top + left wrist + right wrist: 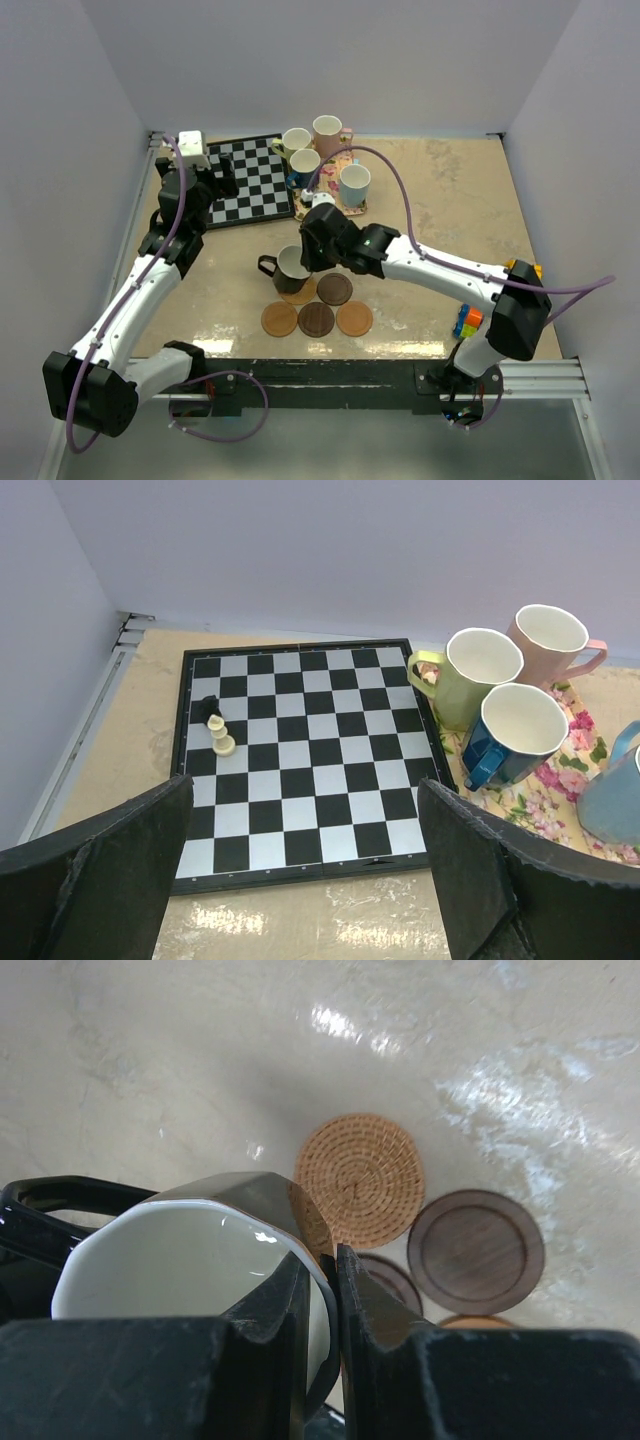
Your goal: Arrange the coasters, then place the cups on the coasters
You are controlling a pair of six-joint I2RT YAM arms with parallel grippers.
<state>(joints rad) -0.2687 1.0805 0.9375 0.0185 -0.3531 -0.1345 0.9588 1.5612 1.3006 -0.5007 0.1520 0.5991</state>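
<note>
My right gripper (pixel 311 262) is shut on the rim of the black cup (pixel 291 265), one finger inside and one outside. The cup overlaps an orange-brown coaster (pixel 299 293); I cannot tell whether it touches it. Beside that coaster lies a dark brown coaster (pixel 334 289), with a front row of orange-brown (pixel 279 319), dark brown (pixel 316 319) and orange-brown (pixel 354 319) coasters. The right wrist view shows the black cup (pixel 180 1260), a woven coaster (pixel 360 1180) and a dark coaster (pixel 475 1252). Yellow-green (pixel 296 141), pink (pixel 327 130), dark blue (pixel 304 163) and light blue (pixel 354 183) cups stand on the tray. My left gripper (pixel 305 870) hangs open over the chessboard.
A chessboard (pixel 250 180) lies at the back left with two small chess pieces (pixel 218 730) on it. The floral tray (pixel 560 780) sits to its right. Coloured blocks (pixel 467 321) lie near the right arm's base. Walls close in the left, back and right.
</note>
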